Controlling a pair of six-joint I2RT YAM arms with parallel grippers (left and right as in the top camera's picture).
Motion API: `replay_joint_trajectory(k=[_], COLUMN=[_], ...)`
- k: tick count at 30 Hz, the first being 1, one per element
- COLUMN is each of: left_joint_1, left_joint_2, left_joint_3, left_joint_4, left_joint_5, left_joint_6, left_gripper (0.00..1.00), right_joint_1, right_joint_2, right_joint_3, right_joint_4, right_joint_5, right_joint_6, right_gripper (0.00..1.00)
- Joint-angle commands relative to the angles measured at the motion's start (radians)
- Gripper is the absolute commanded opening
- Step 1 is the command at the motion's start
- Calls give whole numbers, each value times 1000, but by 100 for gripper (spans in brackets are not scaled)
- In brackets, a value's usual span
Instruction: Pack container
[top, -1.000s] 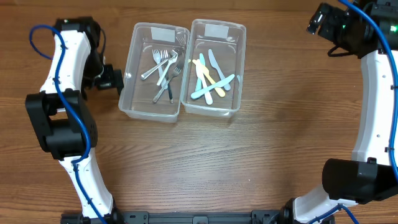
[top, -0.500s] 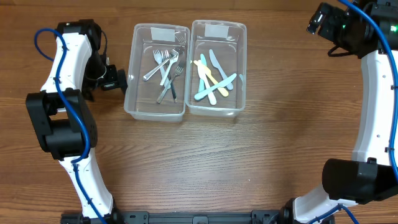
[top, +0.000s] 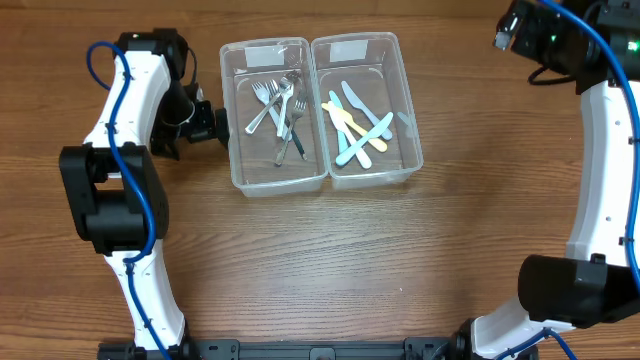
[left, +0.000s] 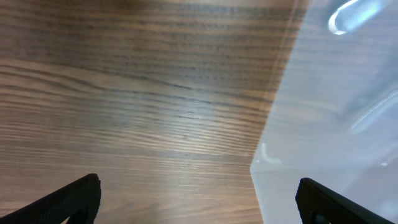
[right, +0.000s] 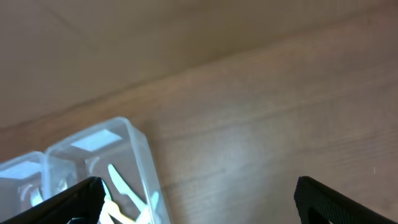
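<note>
Two clear containers are shown touching on the worktop (top: 300, 270): the fork container (top: 275, 178) and, against its right wall, the knife container (top: 370, 172). The left hand (top: 217, 122), spread open, is seen just beside its left wall; the right hand (right: 196, 193), likewise open, well apart.

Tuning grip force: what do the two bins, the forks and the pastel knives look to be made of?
Fork bin and knife bin: clear plastic by the look, with see-through walls and a glossy sheen.
Forks: likely mixed, some silvery metal with bright glints, others pale, dull plastic.
Pastel knives: probably plastic, in flat pale blue and yellow with a dull finish and no metallic shine.
</note>
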Motion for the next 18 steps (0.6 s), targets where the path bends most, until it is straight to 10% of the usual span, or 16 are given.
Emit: replay_joint_trajectory(k=[1,18], left_joint_1=[14,-8], left_joint_2=[-25,-573], left_joint_3=[210,594], left_joint_4=[-54,-45], left_joint_5=[30,-372], left_joint_6=[-10,-149], left_gripper=[100,100], right_joint_1=[-1,-1], right_joint_2=[-152,-627], right_joint_3=[16,16], right_joint_4=[84,47], right_joint_5=[-96,-256], right_joint_6=[-88,-158], right_gripper=[100,100])
